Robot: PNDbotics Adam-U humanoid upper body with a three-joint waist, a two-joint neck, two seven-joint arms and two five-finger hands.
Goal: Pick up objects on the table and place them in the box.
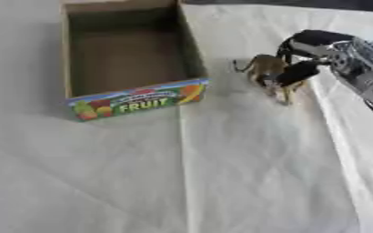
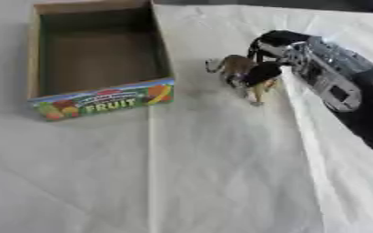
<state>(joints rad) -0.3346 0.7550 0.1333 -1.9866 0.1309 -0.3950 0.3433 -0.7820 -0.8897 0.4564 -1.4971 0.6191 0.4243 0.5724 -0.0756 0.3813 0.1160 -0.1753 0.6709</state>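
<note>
A shallow cardboard box (image 1: 130, 59) sits open-topped on the white-covered table, its brown inside bare. Its near wall is printed in bright colours with fruit pictures and the word FRUIT. Just to the right of the box, level with its near corner, is a small brown toy animal (image 2: 244, 75) with a thin tail pointing toward the box and pale legs reaching down to the cloth.

I get soft, even, fairly bright light with both views blurry throughout, faint shadows under the box (image 1: 134, 102) and toy animal (image 2: 241, 73), and dull glare on my right hand (image 2: 317, 68)
</note>
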